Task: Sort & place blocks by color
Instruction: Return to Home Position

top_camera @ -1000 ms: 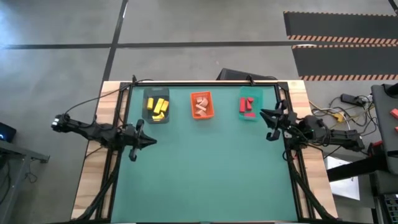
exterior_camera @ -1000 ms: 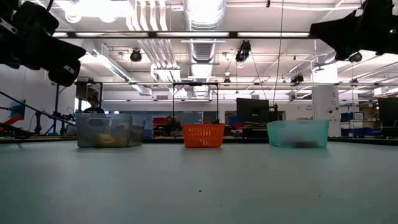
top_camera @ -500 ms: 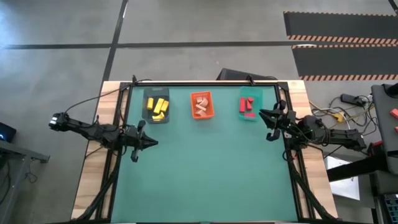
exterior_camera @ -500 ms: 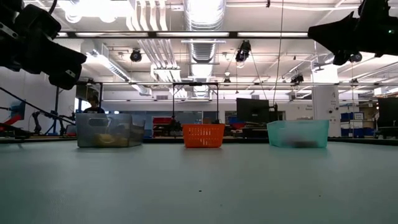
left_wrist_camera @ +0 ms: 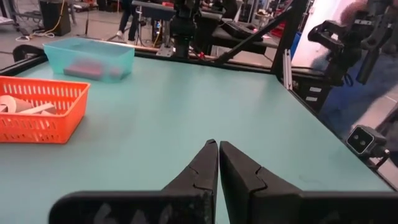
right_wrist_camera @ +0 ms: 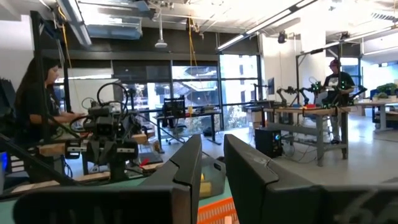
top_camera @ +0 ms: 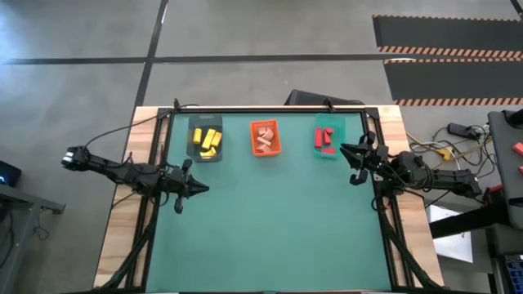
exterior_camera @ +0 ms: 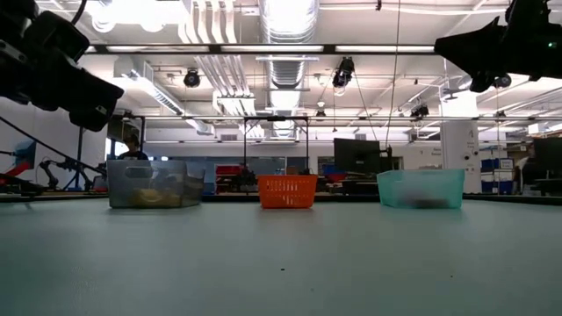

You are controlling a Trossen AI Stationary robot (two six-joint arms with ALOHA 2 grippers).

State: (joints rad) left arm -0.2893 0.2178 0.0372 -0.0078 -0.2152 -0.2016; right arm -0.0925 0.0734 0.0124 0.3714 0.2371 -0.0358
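Green table (top_camera: 270,229) — yellow blocks (top_camera: 207,141) in grey tray (top_camera: 205,119), tan blocks (top_camera: 264,140) in orange tray (top_camera: 265,123), red blocks (top_camera: 324,139) in teal tray (top_camera: 328,121) | your left gripper (top_camera: 198,189) pinched closed, empty, near left edge | right gripper (top_camera: 350,163) slightly parted, beside teal tray

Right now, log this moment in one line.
yellow blocks: dark tray; tan blocks: orange tray; red blocks: teal tray; left gripper: shut; right gripper: nearly shut

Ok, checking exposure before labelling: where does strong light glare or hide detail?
Low view: ceiling lamps glare white, the left arm and right arm are black silhouettes. Right wrist view: bright windows leave the right pincer dark. High view: table evenly lit.
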